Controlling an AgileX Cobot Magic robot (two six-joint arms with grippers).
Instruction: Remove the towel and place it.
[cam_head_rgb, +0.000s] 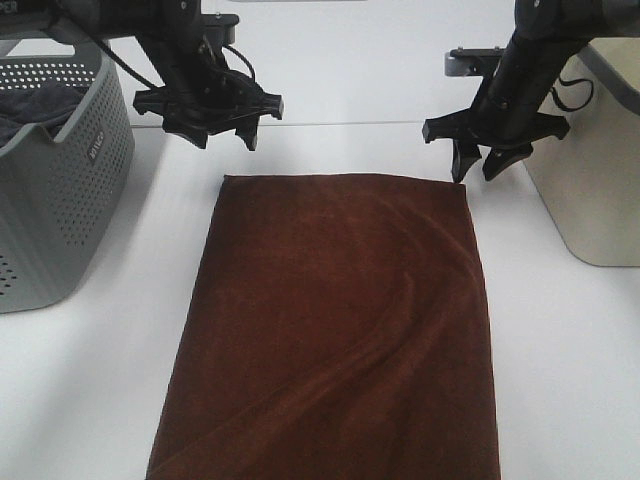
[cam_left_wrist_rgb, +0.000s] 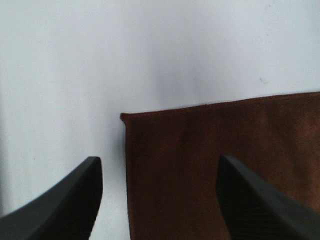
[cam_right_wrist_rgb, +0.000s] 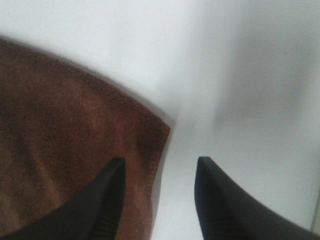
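The dark brown towel lies spread flat on the white table, its long side running from the far middle to the front edge. My left gripper hangs open just above and behind its far left corner, which shows in the left wrist view between the two fingers. My right gripper hangs open and empty above the far right corner; that corner shows in the right wrist view, with one finger over the towel and one over bare table.
A grey perforated basket stands at the left with a dark grey-blue cloth inside. A beige bin stands at the right. White table surrounds the towel.
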